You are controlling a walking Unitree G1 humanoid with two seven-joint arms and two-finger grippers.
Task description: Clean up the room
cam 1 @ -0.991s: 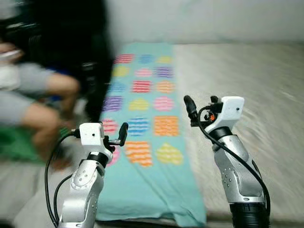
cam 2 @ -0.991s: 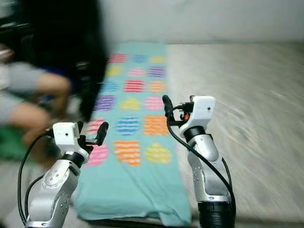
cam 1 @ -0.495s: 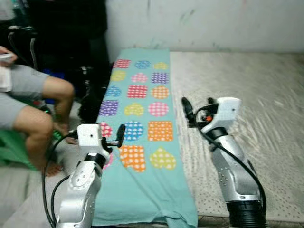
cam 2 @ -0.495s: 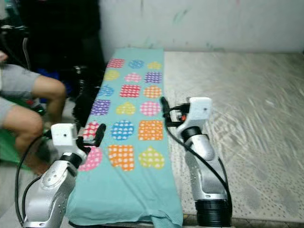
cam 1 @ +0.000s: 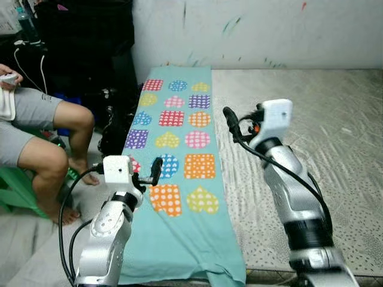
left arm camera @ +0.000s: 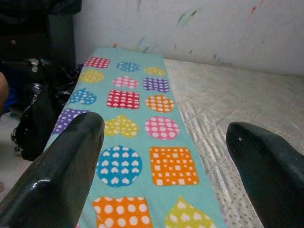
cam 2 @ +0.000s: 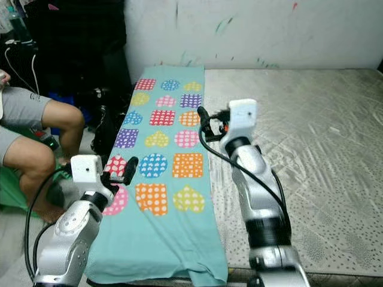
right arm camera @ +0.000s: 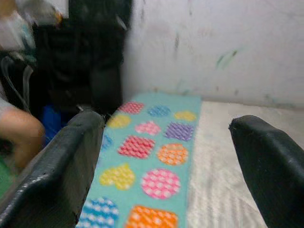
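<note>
A matt teal cloth (cam 1: 179, 197), printed with dotted hearts and squares, lies smooth along the left of the frame. Beside it the mattress (cam 1: 317, 131) looks quilted, pale and slightly sheeny. The arms are brushed silver metal; the left claw (left arm camera: 161, 171) has glossy black plastic fingers (left arm camera: 61, 161). The wall (cam 1: 257, 30) is chalky, paint-flecked.

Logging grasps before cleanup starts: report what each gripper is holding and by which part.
Nothing is held. The left gripper and right gripper are both open and empty, raised, the left above the teal patterned blanket and the right above the bare mattress beside it.
</note>
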